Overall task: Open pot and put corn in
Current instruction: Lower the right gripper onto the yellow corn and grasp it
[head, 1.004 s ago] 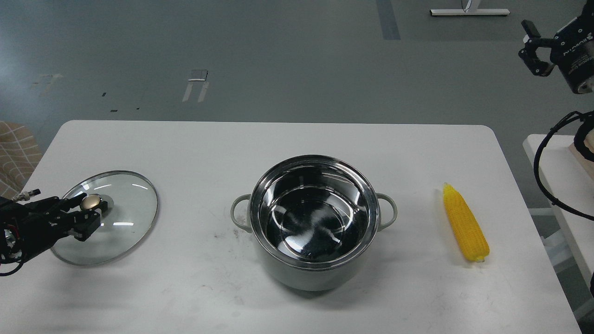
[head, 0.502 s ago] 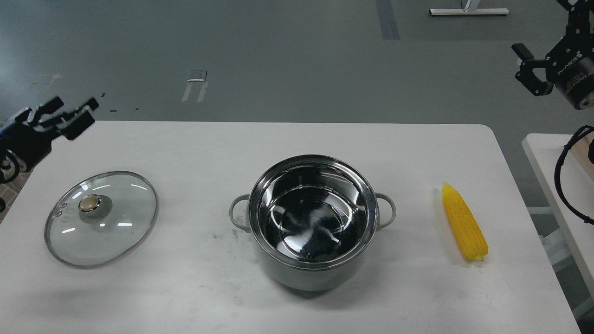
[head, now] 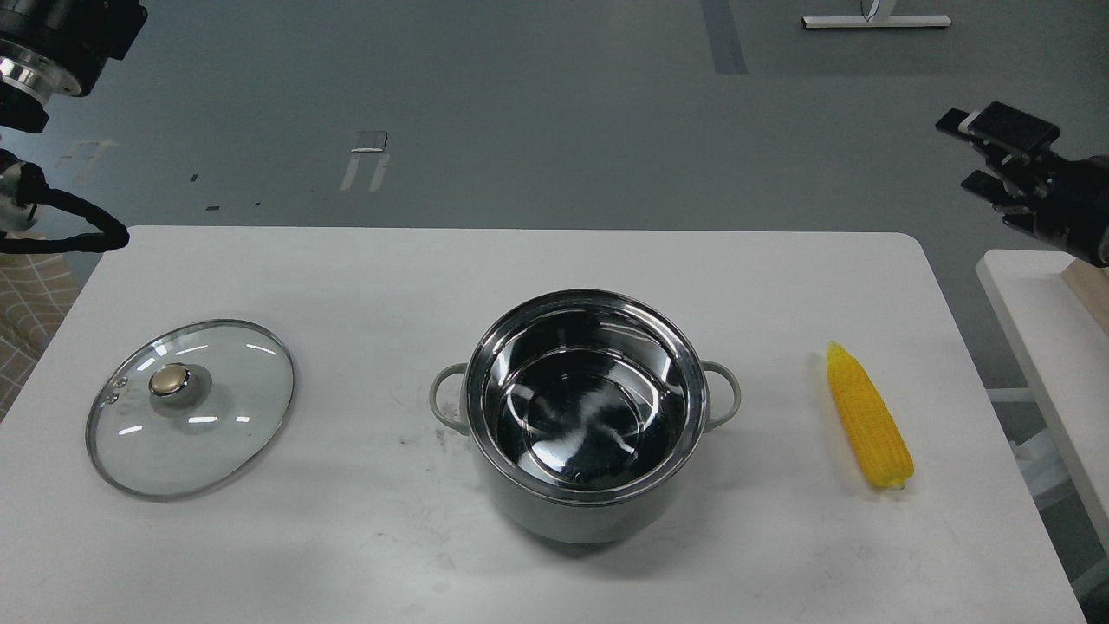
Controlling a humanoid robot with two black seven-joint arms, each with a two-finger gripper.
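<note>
My left arm (head: 52,43) has risen off the round glass lid with gold knob (head: 189,407), which lies on the white worktop (head: 364,286); its fingers are now out of view. Centre: the round grey-green pot with steel interior (head: 586,414) stands open and empty. Right: the yellow plastic corn cob (head: 868,418) lies untouched. My right fingers (head: 996,156), parted and empty, have swung lower, presumably toward it.

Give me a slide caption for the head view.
Open grey-green steel pot between glass lid and yellow plastic corn cob; right gripper raised, open.
</note>
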